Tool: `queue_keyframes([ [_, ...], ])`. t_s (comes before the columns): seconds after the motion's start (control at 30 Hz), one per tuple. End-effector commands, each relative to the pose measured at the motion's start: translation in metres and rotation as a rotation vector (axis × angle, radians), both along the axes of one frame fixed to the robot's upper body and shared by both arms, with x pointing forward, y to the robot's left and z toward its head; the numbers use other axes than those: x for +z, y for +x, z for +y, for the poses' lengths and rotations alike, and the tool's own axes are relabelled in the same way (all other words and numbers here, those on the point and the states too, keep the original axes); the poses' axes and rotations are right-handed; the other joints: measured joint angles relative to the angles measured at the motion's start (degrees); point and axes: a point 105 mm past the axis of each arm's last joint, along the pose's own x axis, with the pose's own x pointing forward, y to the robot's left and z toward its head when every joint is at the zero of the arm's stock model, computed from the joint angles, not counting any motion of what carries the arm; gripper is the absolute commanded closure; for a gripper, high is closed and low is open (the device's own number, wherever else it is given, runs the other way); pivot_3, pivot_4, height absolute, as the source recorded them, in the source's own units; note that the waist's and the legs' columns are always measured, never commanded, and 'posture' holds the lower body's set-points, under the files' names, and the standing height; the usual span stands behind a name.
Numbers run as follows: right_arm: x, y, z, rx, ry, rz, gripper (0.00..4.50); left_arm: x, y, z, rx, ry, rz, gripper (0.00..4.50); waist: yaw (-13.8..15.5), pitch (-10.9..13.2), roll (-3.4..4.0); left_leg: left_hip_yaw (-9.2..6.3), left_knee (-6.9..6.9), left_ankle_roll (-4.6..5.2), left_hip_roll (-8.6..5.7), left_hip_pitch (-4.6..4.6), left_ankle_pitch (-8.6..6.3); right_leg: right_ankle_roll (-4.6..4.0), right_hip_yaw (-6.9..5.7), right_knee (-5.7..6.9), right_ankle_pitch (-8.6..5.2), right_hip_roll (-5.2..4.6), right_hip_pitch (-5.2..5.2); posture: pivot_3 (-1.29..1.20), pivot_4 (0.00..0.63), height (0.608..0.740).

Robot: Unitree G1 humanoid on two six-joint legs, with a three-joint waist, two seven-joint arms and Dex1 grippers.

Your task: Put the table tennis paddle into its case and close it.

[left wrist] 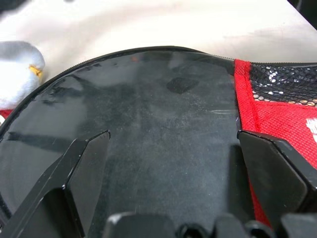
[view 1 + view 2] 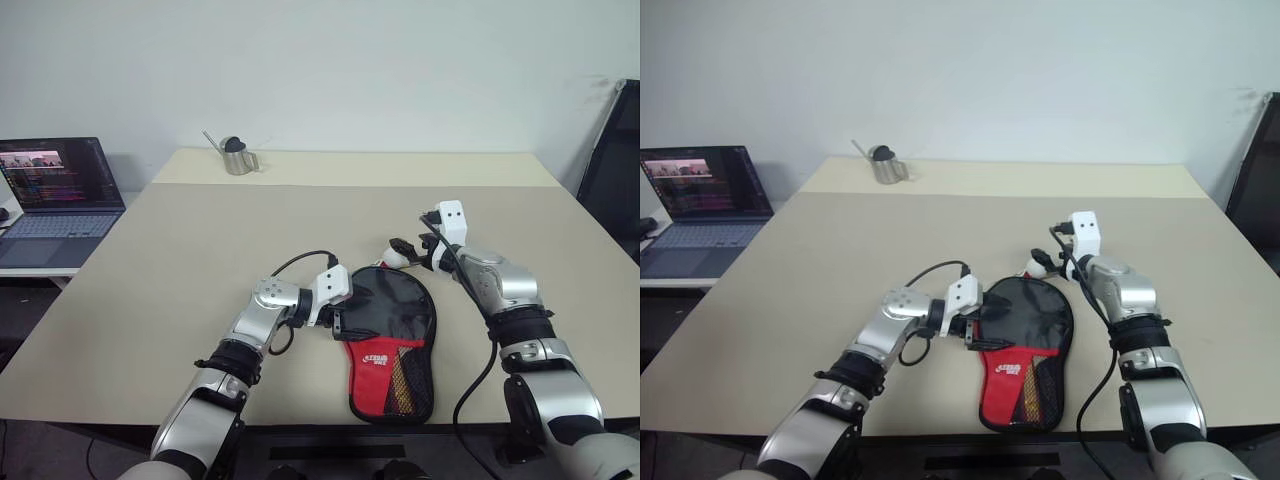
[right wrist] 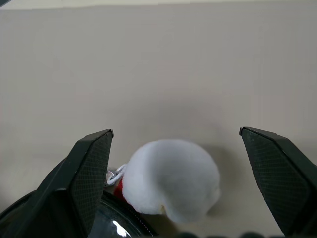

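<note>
Black and red, the case [image 2: 390,345] lay flat near the tabletop's [image 2: 200,250] front edge, its long axis running near to far, round end away from the robot. I couldn't make out the paddle; it may have been inside already. Left pincer [image 2: 342,322] stood wide open at the case's left rim, holding nothing. Right pincer [image 2: 408,252], equally spread and empty, hovered at the far end over a white fluffy charm [image 3: 171,178]. Bare tabletop stretched beyond and to both sides.
</note>
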Motion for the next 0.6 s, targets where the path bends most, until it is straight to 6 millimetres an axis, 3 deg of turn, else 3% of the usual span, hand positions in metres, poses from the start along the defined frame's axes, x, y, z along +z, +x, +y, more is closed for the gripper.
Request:
queue_keyframes([
  [0.03,0.008,0.008,0.002,0.003,-0.013,-0.042,0.0,0.004,-0.003,-0.003,-0.014,-0.01,-0.023,0.04,-0.01,0.02,0.03,0.0,0.0,0.0,0.0,0.0,0.0,0.0,0.01,0.0,0.0,0.0,0.0,0.0,0.15,0.74],
  [0.37,-0.007,0.014,0.005,-0.001,-0.024,-0.014,0.0,0.003,-0.003,-0.003,-0.006,-0.005,-0.029,0.04,-0.03,0.05,0.08,0.0,0.01,0.0,0.0,0.02,0.0,-0.01,0.01,0.04,0.0,0.0,-0.01,0.0,0.15,0.74],
  [0.47,-0.006,0.014,0.008,0.006,-0.026,-0.018,0.62,0.0,-0.003,-0.004,-0.012,0.007,-0.039,0.0,-0.03,0.05,0.09,0.0,0.01,0.0,0.0,0.02,0.0,-0.01,0.01,0.06,0.01,0.0,-0.01,0.0,0.15,0.74],
  [0.6,-0.006,0.013,0.01,0.021,-0.052,-0.025,2.06,-0.005,0.0,-0.01,-0.014,0.03,-0.055,0.0,0.01,0.05,0.09,0.0,0.02,0.0,0.0,0.04,0.0,-0.01,0.01,0.1,0.01,0.0,0.0,0.0,0.15,0.74],
])
